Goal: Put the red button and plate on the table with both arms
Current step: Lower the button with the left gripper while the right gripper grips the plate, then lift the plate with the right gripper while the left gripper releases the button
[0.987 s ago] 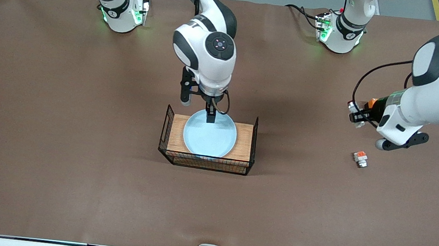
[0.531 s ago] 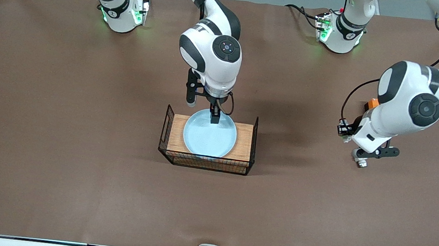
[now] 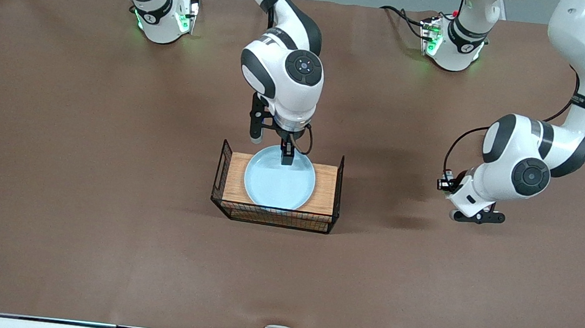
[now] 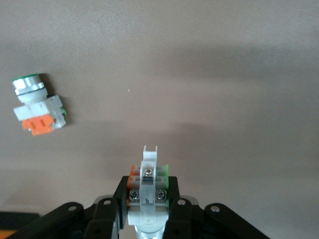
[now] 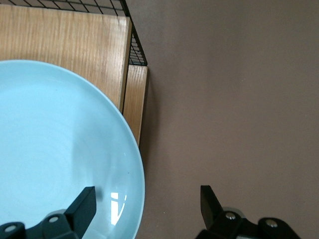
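Observation:
The pale blue plate [image 3: 279,184] lies on the wooden top of a wire-sided stand [image 3: 326,181]. My right gripper [image 3: 271,148] is open and straddles the plate's rim [image 5: 134,164], one finger [image 5: 84,204] over the plate's inside and the other outside it. My left gripper [image 4: 148,191] is shut on the red button [image 4: 148,174], a white stubby part with orange and green sides. It hangs low over the bare brown table [image 3: 104,193] toward the left arm's end, and the left gripper [image 3: 444,183] also shows in the front view.
A second button part [image 4: 37,104], with a green cap, white body and orange block, lies on the table close to the left gripper; the left arm hides it in the front view. The stand's black wire side [image 5: 134,40] rises beside the plate.
The left arm has swung down and toward the stand with the button, and now covers the loose button part in the front view. The right gripper has settled a little lower at the plate's rim.

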You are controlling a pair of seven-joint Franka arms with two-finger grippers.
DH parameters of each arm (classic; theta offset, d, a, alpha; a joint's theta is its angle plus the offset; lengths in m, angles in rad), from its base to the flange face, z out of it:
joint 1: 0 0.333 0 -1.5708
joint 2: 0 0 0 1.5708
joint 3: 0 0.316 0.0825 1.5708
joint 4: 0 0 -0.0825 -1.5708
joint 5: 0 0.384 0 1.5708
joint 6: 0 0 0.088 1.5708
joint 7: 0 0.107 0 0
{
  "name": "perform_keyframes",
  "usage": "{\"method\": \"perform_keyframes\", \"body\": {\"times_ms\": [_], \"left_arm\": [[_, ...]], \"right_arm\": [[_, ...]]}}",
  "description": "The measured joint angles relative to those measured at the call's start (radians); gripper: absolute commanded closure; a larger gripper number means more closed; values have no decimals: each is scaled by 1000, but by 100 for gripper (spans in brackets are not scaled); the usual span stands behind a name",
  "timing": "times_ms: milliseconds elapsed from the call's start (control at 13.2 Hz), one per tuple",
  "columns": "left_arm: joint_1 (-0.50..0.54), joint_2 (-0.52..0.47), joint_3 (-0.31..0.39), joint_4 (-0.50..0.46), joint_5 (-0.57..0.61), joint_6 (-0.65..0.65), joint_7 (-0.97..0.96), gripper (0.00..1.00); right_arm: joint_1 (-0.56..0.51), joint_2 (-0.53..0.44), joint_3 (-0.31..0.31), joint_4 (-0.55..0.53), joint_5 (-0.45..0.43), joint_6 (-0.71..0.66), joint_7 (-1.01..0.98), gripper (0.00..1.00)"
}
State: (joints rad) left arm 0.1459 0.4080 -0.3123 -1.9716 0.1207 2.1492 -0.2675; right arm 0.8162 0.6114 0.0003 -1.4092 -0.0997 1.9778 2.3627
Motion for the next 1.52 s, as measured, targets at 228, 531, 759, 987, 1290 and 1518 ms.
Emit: {"method": "perform_keyframes", "body": {"times_ms": [228,531,759,987,1290,1518], "left_arm": [[1,71,0,40,37,32,0,81],[1,172,0,116,103,58,1,79],[1,215,0,133,105,95,1,76],[2,217,0,136,105,98,1,12],[2,218,0,141,105,109,2,0],[2,194,-3,155,105,110,2,0]], "right_arm": [[2,0,0,5,0,3,1,69],[2,0,0,20,0,3,-20,100],[3,0,0,29,-1,5,-32,100],[3,0,0,35,-2,5,-35,100],[3,-2,1,57,-1,-5,-41,100],[3,-4,3,107,0,-87,-78,100]]}}
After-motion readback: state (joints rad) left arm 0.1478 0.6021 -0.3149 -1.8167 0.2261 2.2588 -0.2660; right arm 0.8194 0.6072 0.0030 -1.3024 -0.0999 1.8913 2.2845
